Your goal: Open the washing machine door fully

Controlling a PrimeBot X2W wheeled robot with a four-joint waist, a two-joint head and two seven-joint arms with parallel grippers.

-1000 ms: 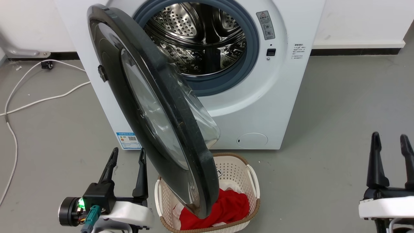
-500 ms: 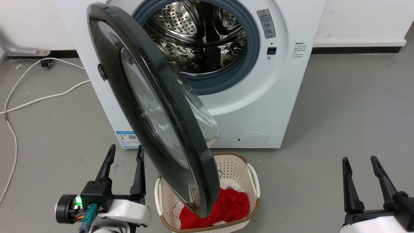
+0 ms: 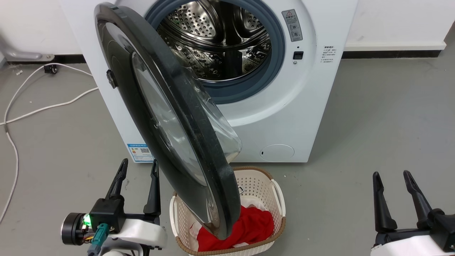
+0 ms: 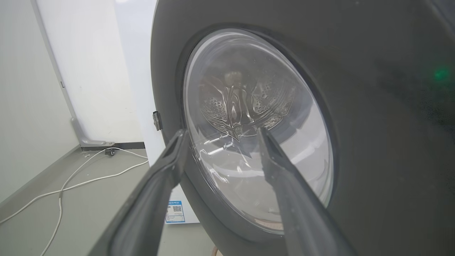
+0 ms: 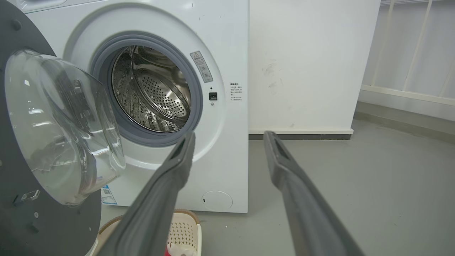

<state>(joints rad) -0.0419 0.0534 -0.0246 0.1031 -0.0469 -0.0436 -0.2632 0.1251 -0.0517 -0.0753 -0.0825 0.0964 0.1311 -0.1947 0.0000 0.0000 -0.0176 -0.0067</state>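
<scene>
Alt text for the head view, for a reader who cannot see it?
The washing machine door stands partly open in front of the white washing machine, its lower edge over a cream laundry basket holding red cloth. The left gripper and right gripper sit open and empty at the lower corners.

The door (image 3: pixel 167 121) hides part of the basket (image 3: pixel 279 210); the print on the label (image 3: pixel 139 152) is too small to read

Bright even light; soft shadows; wrist views edge-distorted.
</scene>
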